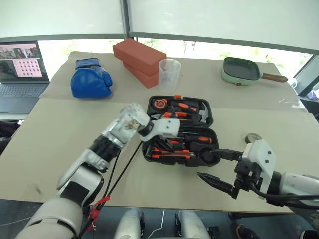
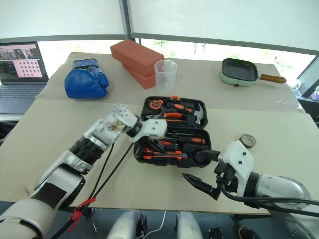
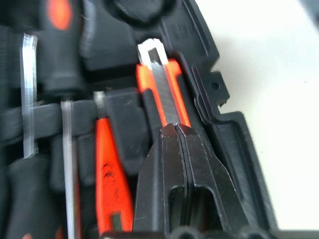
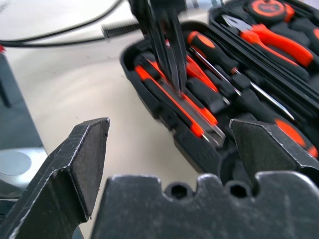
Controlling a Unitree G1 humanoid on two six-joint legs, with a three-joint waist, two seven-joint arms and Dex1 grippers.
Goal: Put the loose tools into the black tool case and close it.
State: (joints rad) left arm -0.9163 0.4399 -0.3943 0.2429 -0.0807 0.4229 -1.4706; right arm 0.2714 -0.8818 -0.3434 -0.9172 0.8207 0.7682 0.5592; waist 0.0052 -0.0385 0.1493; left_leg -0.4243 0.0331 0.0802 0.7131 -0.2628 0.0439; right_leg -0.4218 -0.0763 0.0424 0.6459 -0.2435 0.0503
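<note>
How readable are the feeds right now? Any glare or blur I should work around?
Head views: bright windows behind wash out the far edge, but the black tool case on the table is evenly lit and sharp. Left wrist view: the utility knife reads well at the shut left gripper, with the screwdrivers beside it soft. Right wrist view: the right gripper's near fingers are soft, the case is clearer.

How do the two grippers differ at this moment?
The left gripper is shut, its tips on the utility knife inside the black tool case; the right gripper is open, holding nothing, beside the case. Both have two black fingers.
</note>
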